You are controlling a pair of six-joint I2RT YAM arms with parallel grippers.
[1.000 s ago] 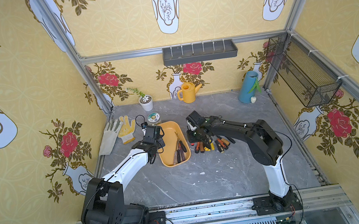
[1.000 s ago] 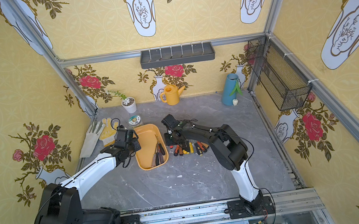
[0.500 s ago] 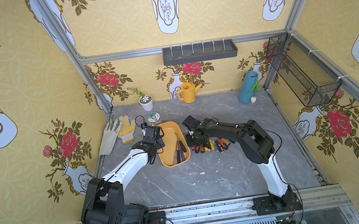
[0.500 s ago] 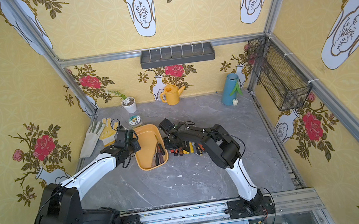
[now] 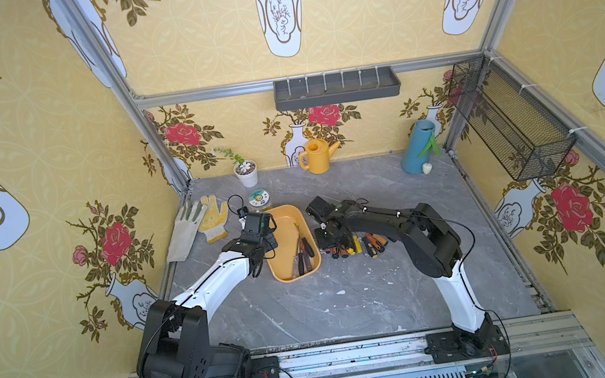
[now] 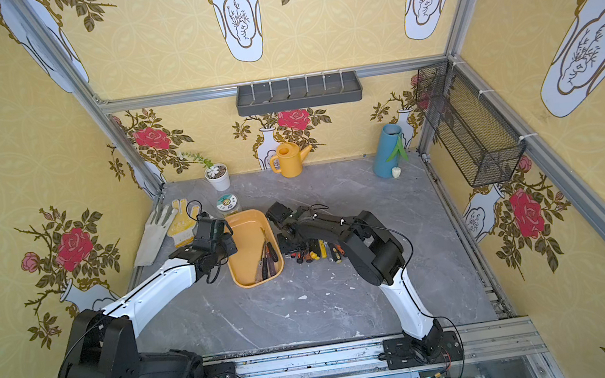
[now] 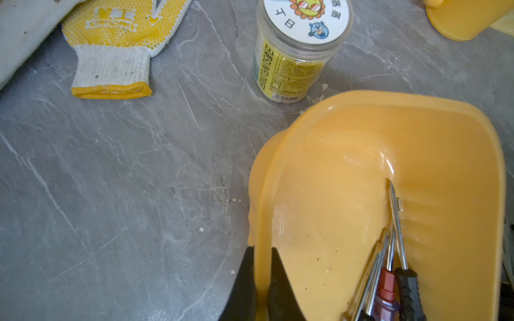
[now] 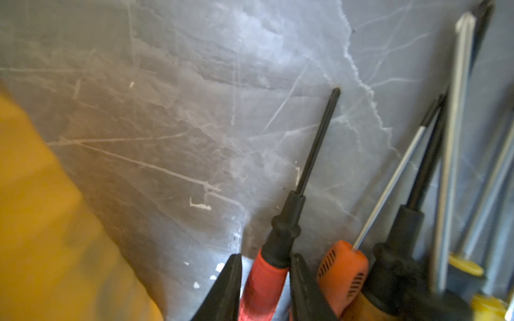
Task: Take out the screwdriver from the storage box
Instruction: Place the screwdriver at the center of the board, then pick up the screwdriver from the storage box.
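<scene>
Two grippers had two separate jobs here. The left gripper (image 7: 262,248) was pinched tight on the left rim of the storage box (image 7: 472,180), one finger inside the wall and one outside. We judged this was to keep the light tub from sliding or tipping while tools were put in.

The right gripper (image 8: 266,255) hung low over the table (image 5: 347,303), just right of the box, with its jaws astride the red-handled screwdriver (image 8: 286,222). A strip of grey table showed between one finger and the handle, so we read the jaws as slack around it, not gripping.

That screwdriver lay flat on the table, outside the box, at the left end of the row of screwdrivers (image 5: 365,243) lying side by side. We took the box for the chosen drop place. It had a red grip, a black collar and a slim dark shaft with a dark tip.

A few screwdrivers (image 5: 303,251) lay in the box along its right side, handles toward the near end.
</scene>
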